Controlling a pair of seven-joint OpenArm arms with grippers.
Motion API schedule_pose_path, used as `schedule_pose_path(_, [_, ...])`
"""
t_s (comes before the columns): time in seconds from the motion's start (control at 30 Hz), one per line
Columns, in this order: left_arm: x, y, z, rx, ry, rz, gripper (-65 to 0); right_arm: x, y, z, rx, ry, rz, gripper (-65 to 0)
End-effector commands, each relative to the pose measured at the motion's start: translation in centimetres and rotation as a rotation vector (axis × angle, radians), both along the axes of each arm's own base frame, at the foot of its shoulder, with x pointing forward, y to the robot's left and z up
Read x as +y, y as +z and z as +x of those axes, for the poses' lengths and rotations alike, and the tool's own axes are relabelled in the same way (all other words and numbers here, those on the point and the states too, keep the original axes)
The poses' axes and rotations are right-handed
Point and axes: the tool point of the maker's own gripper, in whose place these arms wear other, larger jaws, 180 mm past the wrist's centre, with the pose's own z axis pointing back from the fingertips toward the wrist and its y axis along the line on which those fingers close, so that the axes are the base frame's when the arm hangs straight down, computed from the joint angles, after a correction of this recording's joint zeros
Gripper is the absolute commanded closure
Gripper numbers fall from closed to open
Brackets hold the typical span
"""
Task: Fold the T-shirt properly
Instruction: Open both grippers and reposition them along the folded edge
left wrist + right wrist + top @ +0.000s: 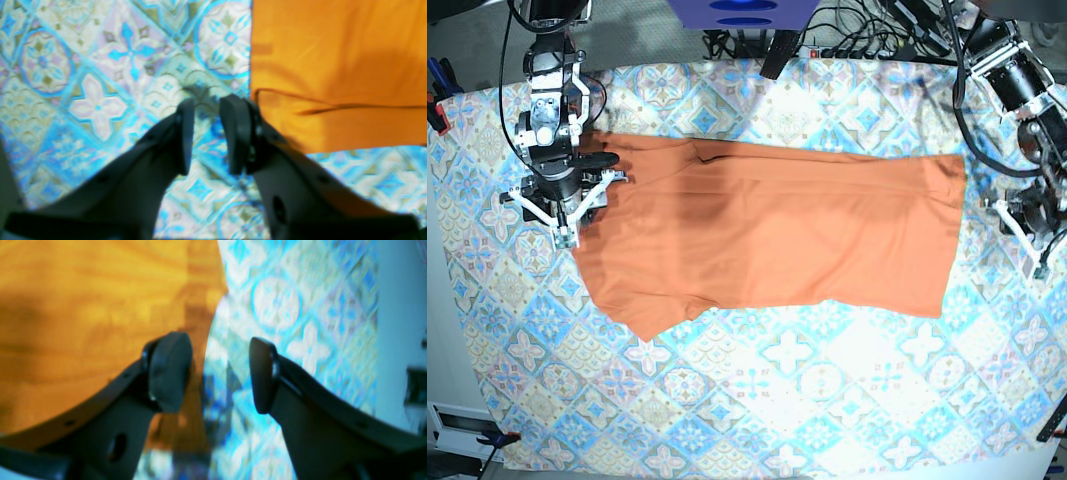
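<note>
Clearly lying flat across the middle of the worktop (757, 400), on the patterned tablecloth (807, 380), as a long orange band: the T-shirt (767, 235), looking already folded lengthwise at least once, with one doubled edge showing in the left wrist view and the crosswise folds probably not yet done. Hovering just off the shirt's end on the tablecloth, gripping nothing, with only a narrow gap between the pads: the left hand (206, 133). Standing moderately open over the opposite edge, one finger above the fabric and one above the cloth, also holding nothing: the right hand (220, 373).
</note>
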Motion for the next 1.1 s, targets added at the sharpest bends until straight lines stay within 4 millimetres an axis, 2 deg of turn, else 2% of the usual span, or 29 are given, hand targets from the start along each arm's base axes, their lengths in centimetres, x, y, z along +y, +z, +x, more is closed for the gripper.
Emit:
schedule_pose_path(0.0, [0.7,1.2,0.7,-0.025,-0.006,0.038,-5.9,-0.4,1.2,1.0,-0.034,-0.006,-0.015,-29.8])
schedule_pose_path(0.03, [0.9,1.0,0.5,-0.006,-0.007,0.061,-0.1,-0.5,1.2,1.1,-0.019,-0.016,-0.014,-28.2])
schedule_pose_path(0.13, [0.7,0.6,0.4,0.041,-0.039,0.114,-0.1,-0.9,0.8,0.5,0.037,-0.04,-0.019,-24.7])
schedule_pose_path(0.2, [0.8,0.3,0.1,0.072,-0.049,0.151,-4.9,-1.2,0.3,-0.4,0.087,-0.059,-0.023,-25.2])
schedule_pose_path(0.3, [1.1,-0.7,-1.3,0.132,-0.058,0.187,-13.1,-2.4,-0.1,-1.5,0.122,-0.128,-0.01,-29.4])
schedule_pose_path(0.43, [1.1,-2.0,-3.4,0.182,-0.058,0.18,-24.6,-4.1,-0.5,-2.8,0.135,-0.211,0.006,-39.1])
schedule_pose_path(0.53, [1.1,-3.3,-5.4,0.235,-0.063,0.178,-30.4,-3.7,-1.2,-3.8,0.164,-0.198,0.005,-46.1])
schedule_pose_path(0.67, [1.0,-3.9,-6.5,0.255,-0.069,0.175,-31.4,-2.5,-1.8,-4.2,0.186,-0.162,0.027,-48.3])
schedule_pose_path(0.8, [0.9,-4.1,-6.4,0.254,-0.072,0.172,-31.7,-0.5,-2.1,-3.7,0.172,-0.124,0.162,-48.3])
schedule_pose_path(0.93, [0.9,-4.0,-6.3,0.251,-0.073,0.172,-31.8,-1.6,-2.6,-3.8,0.173,-0.183,0.221,-48.3])
schedule_pose_path(1.07, [0.4,-4.3,-6.1,0.242,-0.076,0.158,-31.8,-2.2,-4.9,-4.3,0.234,-0.218,0.238,-48.3])
